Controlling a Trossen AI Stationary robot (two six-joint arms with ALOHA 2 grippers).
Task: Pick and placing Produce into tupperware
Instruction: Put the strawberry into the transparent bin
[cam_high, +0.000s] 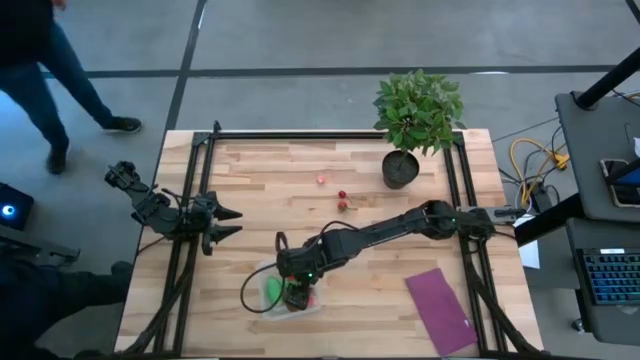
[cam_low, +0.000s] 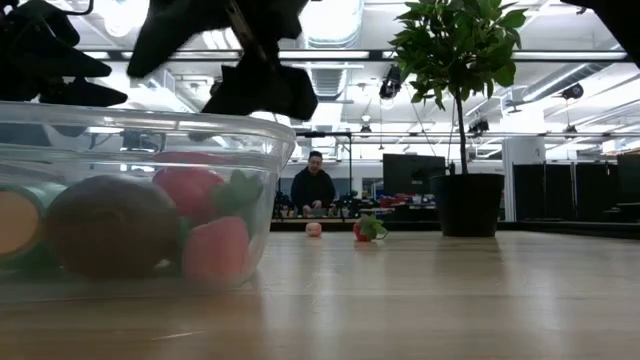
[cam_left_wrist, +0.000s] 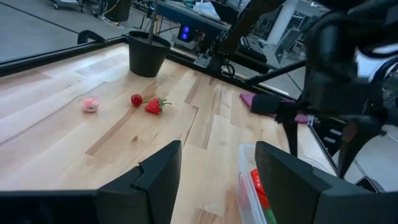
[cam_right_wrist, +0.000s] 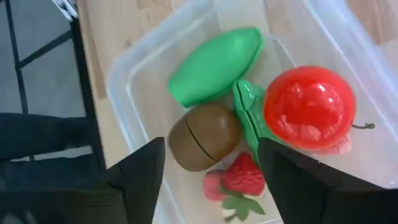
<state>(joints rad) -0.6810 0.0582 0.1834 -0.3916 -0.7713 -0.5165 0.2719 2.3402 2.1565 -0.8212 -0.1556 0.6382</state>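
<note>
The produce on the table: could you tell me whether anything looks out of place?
Yes: three small pieces lie loose on the bare wood near the plant pot, outside the tupperware, which already holds the rest.

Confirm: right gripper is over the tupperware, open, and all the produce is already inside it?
Not all. The right gripper is over the tupperware, open, but three small pieces lie loose on the table near the potted plant; the high view shows this.
</note>
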